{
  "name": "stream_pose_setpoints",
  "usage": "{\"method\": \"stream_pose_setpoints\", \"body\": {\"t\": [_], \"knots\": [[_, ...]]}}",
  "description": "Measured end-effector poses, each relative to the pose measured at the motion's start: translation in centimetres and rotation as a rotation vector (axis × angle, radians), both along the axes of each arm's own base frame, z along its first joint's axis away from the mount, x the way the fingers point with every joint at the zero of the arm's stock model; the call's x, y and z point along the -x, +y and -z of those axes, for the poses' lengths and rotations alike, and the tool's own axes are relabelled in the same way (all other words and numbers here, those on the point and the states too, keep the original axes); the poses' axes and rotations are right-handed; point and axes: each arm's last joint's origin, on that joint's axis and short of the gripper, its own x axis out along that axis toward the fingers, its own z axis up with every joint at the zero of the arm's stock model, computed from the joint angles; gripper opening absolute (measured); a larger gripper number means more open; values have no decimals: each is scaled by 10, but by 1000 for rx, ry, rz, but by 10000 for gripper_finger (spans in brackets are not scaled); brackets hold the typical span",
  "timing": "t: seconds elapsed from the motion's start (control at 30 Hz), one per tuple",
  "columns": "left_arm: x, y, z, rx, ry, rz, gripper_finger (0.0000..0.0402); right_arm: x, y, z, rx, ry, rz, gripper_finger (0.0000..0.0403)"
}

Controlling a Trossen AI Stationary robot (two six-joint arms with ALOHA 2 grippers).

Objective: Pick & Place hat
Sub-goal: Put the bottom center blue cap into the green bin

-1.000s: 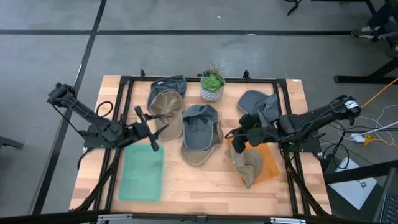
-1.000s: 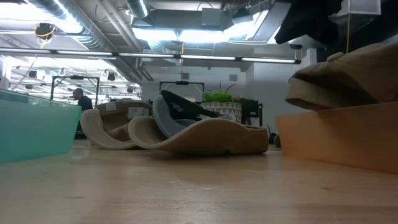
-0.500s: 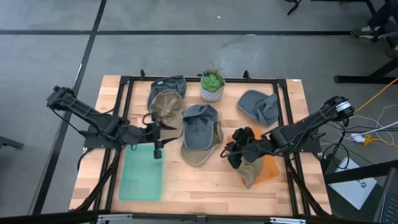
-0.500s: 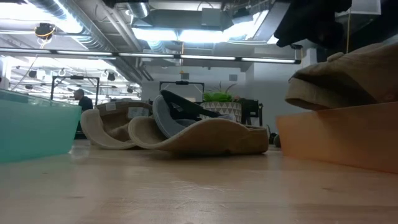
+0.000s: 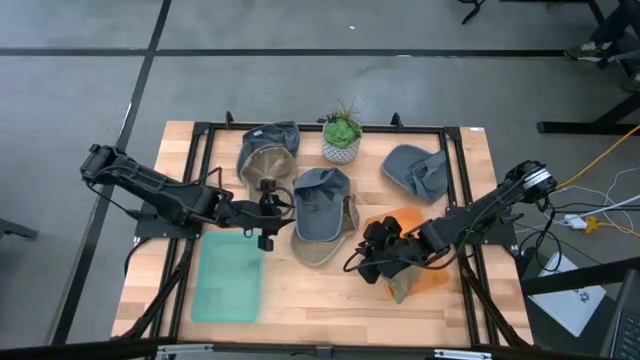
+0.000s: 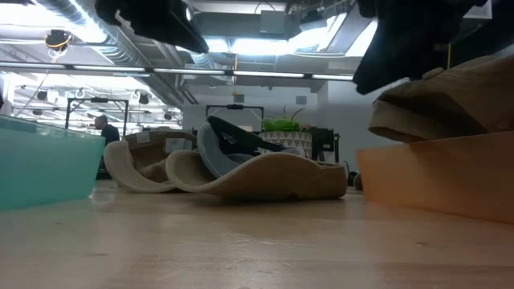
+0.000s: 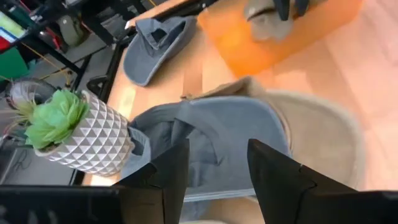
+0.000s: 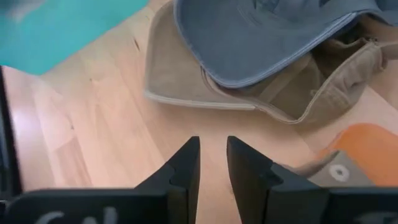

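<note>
While both arms reach in over the table, the left gripper (image 5: pixel 266 213) hangs at the left edge of the grey-and-tan hat (image 5: pixel 322 213) in the middle, its fingers (image 7: pixel 166 180) spread and empty. The right gripper (image 5: pixel 366 257) sits just right of that hat's near brim, fingers (image 8: pixel 185 171) a narrow gap apart, holding nothing. Behind it a tan hat (image 5: pixel 404 279) lies on the orange tray (image 5: pixel 415 222). A green tray (image 5: pixel 228 278) rests near-left, a potted plant (image 5: pixel 342 136) far.
</note>
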Motion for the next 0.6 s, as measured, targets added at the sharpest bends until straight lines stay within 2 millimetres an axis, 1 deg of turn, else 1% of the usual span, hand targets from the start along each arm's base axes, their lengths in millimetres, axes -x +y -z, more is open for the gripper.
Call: {"method": "stream_pose_setpoints", "body": {"t": [0.1,0.3,0.4,0.5,0.6], "knots": [[-4,2,5,-2,21,-6,157,-7,1,5,43,-5,-32,81],[-12,1,19,-3,72,-21,155,-27,6,7,139,-103,-173,81],[-15,-1,23,16,83,-35,155,-33,6,3,175,-157,-242,81],[-15,-2,23,61,64,-66,154,-36,5,-3,182,-206,-249,81],[-14,-2,23,92,51,-87,155,-41,1,-7,148,-259,-243,88]]}}
